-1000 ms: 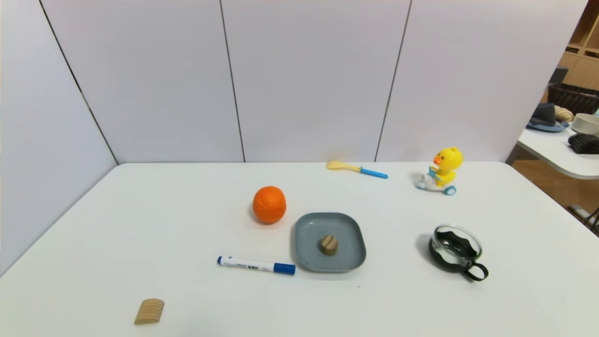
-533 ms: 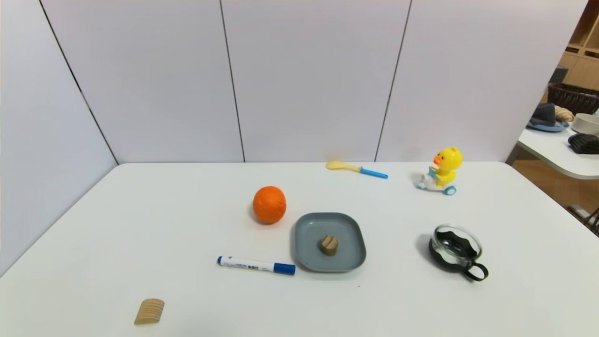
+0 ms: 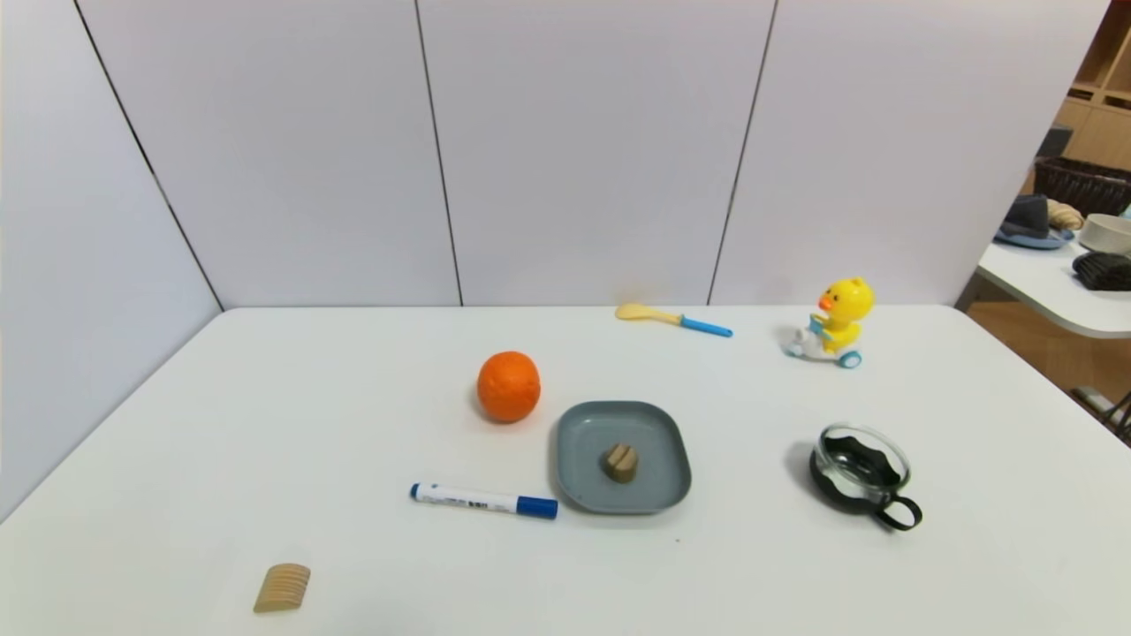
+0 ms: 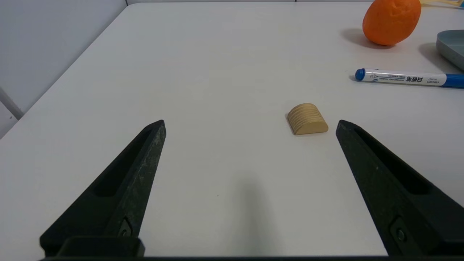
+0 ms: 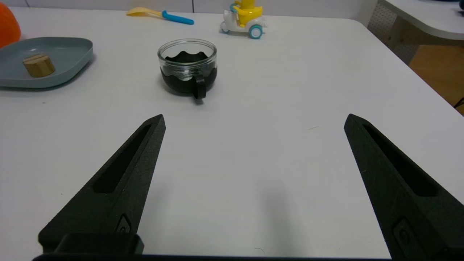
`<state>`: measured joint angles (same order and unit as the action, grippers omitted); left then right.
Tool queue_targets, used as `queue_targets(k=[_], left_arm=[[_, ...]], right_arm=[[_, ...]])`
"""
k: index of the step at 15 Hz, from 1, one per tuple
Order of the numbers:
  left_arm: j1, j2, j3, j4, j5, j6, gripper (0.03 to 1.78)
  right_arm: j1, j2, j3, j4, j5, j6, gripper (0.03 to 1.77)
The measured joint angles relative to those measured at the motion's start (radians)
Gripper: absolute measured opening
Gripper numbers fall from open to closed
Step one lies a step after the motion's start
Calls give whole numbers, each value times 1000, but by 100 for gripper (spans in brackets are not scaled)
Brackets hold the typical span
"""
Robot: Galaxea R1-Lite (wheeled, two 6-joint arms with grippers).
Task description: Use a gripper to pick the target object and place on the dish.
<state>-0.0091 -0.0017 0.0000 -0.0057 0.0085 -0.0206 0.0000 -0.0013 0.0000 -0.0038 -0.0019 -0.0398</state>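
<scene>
White tabletop [image 3: 309, 424] lies under both grippers, left gripper [image 4: 250, 123] and right gripper [image 5: 253, 119] each held low and level with fingers spread wide and empty, while the wooden cylinder [image 3: 621, 462] sits on the dish [image 3: 583, 433].

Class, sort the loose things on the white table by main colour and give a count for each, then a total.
Wood tan: 2, cylinder, ridged block
Orange: 1, orange
Grey-blue: 1, dish
Yellow: 2, spoon, duck toy
White and blue: 1, marker
Clear and black: 1, cup
Total: 8
</scene>
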Motion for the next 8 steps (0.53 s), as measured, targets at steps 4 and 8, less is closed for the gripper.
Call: queue_targets(k=[4, 8], left_arm=[[0, 0, 0, 0, 0, 0, 169], [0, 0, 0, 0, 0, 0, 169]], right_arm=[[0, 0, 0, 0, -3, 13, 171], [0, 0, 0, 0, -3, 16, 171]])
